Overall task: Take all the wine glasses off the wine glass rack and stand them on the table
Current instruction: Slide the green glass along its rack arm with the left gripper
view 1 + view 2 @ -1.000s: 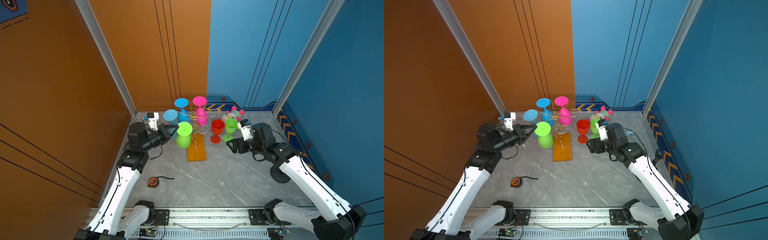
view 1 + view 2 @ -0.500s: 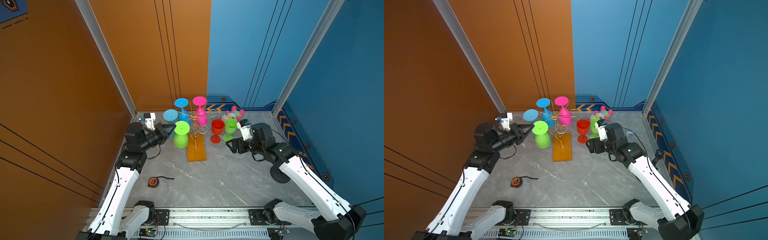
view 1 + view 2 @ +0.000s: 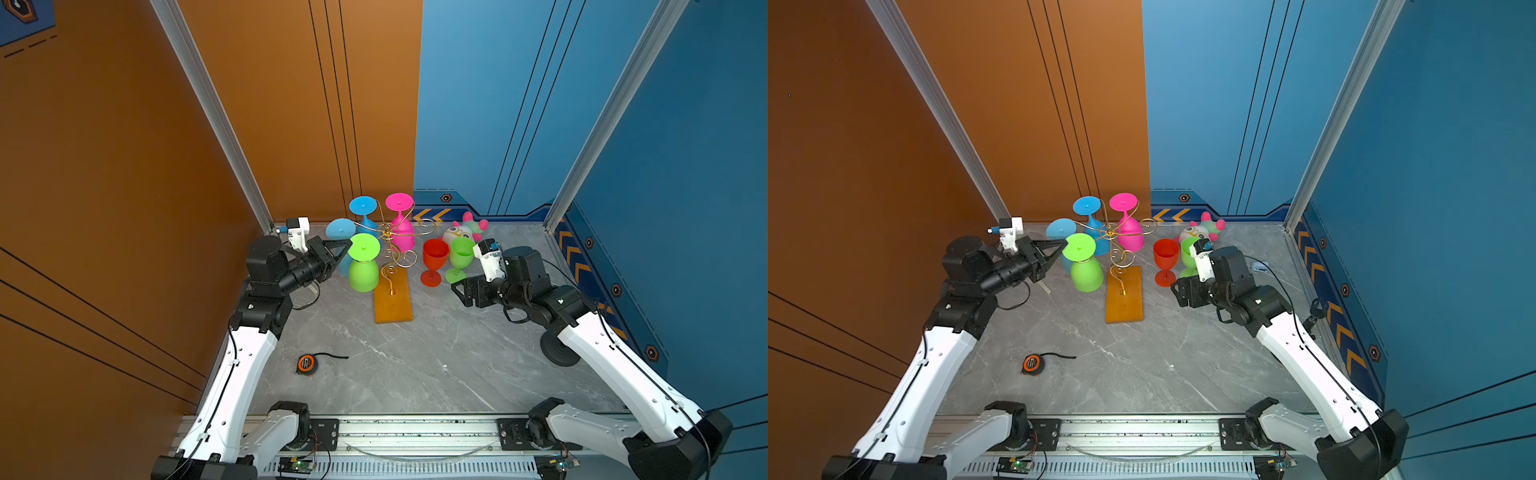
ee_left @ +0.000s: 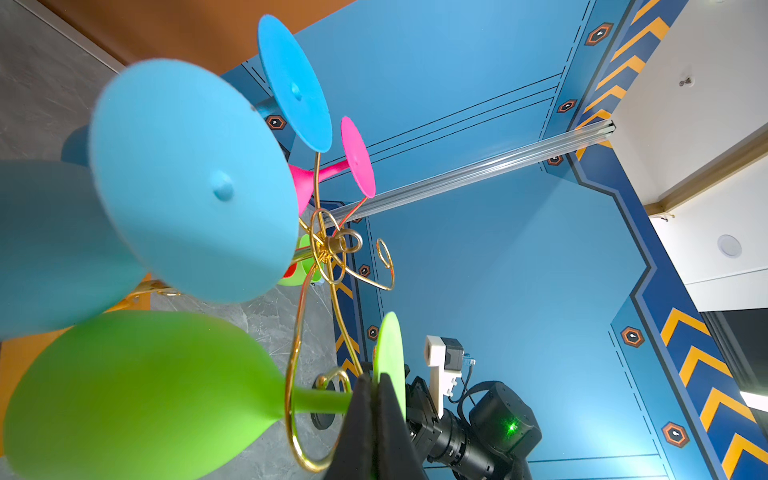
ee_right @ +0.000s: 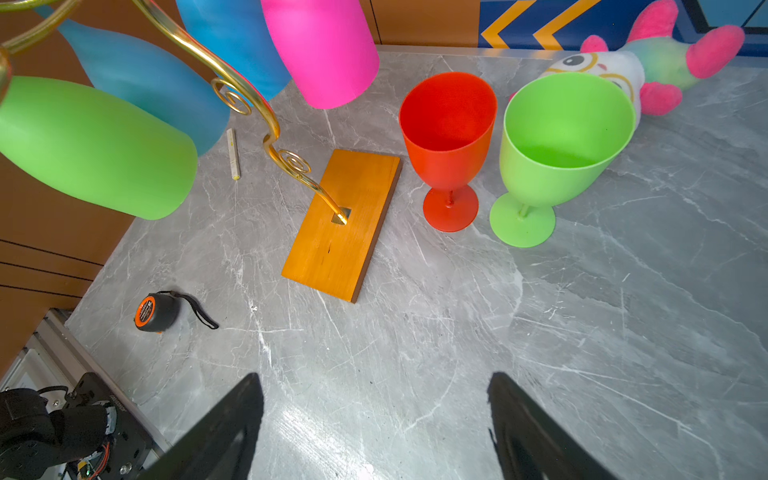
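Observation:
The wine glass rack [image 3: 392, 299] [image 3: 1124, 299] [image 5: 340, 232] is a gold wire stand on an orange wooden base. A green wine glass [image 3: 363, 272] [image 3: 1086, 274] [image 4: 145, 395] [image 5: 95, 145] hangs upside down at its left side. My left gripper [image 3: 348, 245] [image 3: 1065, 243] [image 4: 374, 376] is shut on the rim of that glass's foot. In the left wrist view the stem crosses a gold scroll loop; I cannot tell whether it sits inside it. My right gripper [image 3: 459, 291] [image 3: 1179, 293] [image 5: 376, 376] hangs open and empty over the table, right of the rack.
Two blue glasses [image 3: 363, 208] [image 3: 340, 228] and a pink one [image 3: 401, 232] hang upside down on the rack. A red glass [image 3: 434, 257] and a green glass [image 3: 460, 253] stand upright right of the base. A plush toy [image 3: 465, 228] lies behind them, and a tape measure [image 3: 306, 365] lies front left.
My left gripper has carried the green glass a little to the left, away from the rack's stem. The right arm has not moved.

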Motion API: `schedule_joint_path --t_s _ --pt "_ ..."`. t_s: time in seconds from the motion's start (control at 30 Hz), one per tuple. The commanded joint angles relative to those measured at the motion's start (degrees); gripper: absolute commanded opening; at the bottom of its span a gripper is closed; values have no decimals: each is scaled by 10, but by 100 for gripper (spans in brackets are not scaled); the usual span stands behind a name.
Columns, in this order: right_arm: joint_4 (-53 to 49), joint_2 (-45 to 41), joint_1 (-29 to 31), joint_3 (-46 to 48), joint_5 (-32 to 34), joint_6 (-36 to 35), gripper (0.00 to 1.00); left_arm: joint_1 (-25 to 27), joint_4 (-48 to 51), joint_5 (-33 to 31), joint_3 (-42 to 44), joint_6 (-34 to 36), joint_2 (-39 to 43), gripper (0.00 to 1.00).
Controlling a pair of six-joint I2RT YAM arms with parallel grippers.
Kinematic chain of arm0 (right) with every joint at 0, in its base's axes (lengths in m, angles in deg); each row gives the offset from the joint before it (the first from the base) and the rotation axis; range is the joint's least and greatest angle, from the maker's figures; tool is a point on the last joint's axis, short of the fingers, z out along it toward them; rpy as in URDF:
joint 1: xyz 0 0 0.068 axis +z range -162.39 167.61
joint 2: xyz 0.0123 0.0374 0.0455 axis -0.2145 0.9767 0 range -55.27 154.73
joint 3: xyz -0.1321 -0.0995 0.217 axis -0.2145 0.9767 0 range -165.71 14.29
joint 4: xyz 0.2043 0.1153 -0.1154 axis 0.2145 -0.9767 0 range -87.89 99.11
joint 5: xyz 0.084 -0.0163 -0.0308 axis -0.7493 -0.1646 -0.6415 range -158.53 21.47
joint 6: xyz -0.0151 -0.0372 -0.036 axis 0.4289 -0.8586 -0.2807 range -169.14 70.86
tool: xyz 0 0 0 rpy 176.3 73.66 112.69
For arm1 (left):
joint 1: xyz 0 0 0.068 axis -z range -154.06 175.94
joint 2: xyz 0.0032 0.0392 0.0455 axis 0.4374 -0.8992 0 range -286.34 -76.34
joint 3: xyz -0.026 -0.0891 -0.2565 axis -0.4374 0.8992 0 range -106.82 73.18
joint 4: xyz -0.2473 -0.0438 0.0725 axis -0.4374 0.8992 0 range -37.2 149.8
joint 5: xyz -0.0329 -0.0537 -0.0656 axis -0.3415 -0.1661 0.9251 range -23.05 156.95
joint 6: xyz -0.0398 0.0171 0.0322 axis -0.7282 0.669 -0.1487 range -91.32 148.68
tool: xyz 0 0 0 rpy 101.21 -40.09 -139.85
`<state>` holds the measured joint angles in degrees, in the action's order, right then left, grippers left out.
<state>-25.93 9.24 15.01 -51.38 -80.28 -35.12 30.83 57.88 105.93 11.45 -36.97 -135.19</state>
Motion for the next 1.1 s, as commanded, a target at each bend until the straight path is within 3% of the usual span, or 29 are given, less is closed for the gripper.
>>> schedule_joint_path --t_s 0.0,0.5,1.07 --pt "8 -16 3 7 13 10 86 -6 -16 12 -18 0 -3 0" --pt "8 -22 3 15 18 11 86 -23 19 -10 -21 19 4 0" --pt "7 -37 2 24 25 12 86 -11 2 -12 -52 20 -46 0"
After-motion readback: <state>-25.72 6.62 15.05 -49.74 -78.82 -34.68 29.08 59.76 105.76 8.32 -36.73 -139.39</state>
